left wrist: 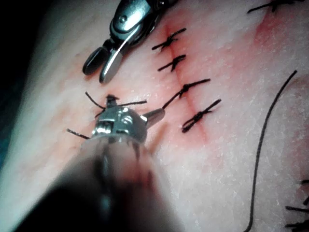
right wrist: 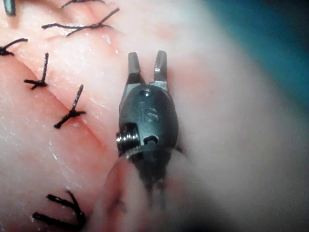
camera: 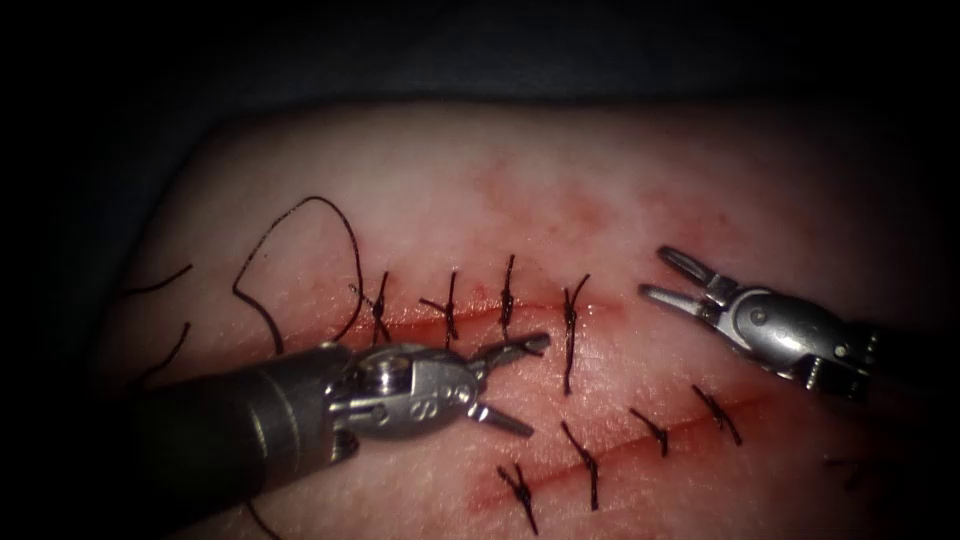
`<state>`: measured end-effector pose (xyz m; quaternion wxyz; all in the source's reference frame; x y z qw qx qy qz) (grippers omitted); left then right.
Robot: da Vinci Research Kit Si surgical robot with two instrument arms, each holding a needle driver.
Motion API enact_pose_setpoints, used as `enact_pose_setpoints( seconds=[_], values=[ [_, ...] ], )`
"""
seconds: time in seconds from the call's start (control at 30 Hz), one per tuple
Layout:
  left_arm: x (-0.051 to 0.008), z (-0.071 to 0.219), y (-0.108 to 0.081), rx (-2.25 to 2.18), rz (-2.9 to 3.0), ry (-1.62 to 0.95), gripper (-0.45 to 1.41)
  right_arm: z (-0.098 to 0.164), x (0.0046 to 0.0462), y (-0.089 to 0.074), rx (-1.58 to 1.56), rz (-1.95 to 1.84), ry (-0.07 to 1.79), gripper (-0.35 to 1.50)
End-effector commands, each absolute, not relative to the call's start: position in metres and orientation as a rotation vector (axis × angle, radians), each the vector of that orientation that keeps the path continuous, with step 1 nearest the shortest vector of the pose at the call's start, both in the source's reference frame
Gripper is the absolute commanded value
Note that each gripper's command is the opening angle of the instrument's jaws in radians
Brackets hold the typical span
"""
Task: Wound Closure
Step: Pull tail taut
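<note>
The tissue (camera: 600, 180) carries an upper cut (camera: 420, 322) crossed by several knotted stitches. My left tool (camera: 538, 388) hovers just below this cut, open, with nothing between its jaws. Its upper jaw points toward the rightmost stitch (camera: 570, 335). My right tool (camera: 653, 272) stands open to the right of the cut's end and holds nothing; its bare jaws also appear in the right wrist view (right wrist: 147, 60) and above the stitches in the left wrist view (left wrist: 96, 70). A loose dark thread (camera: 330, 215) loops over the tissue at the cut's left end. Where the needle lies I cannot tell.
A second cut (camera: 640, 445) runs lower right, closed by several stitches. Red fluid (camera: 470, 318) stains both cuts. Short thread ends (camera: 160, 282) lie at the tissue's left edge. The long thread (left wrist: 263, 145) trails across pale tissue in the left wrist view.
</note>
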<state>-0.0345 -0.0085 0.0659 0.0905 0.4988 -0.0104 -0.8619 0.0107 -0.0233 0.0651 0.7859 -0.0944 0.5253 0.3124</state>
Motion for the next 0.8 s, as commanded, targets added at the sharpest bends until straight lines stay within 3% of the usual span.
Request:
enact_pose_setpoints(
  seconds=[0.03,0.57,0.67,0.73,0.8],
  values=[
    [-0.0355,0.0665,-0.0078,1.474,-2.501,-0.075,0.27,0.0654,0.0118,-0.0229,-0.204,0.673,1.136,0.17],
    [-0.0376,0.0684,-0.0075,1.343,-2.314,-0.157,0.21,0.0654,0.0117,-0.0231,-0.206,0.671,1.137,0.16],
    [-0.0378,0.0685,-0.0077,1.335,-2.31,-0.146,0.0,0.0654,0.0117,-0.0232,-0.206,0.671,1.137,0.16],
    [-0.0378,0.0685,-0.0076,1.336,-2.31,-0.145,-0.37,0.0653,0.0117,-0.0232,-0.206,0.67,1.137,0.14],
    [-0.0376,0.0684,-0.0074,1.339,-2.309,-0.143,-0.45,0.0652,0.0117,-0.0234,-0.207,0.67,1.138,0.1]
  ],
)
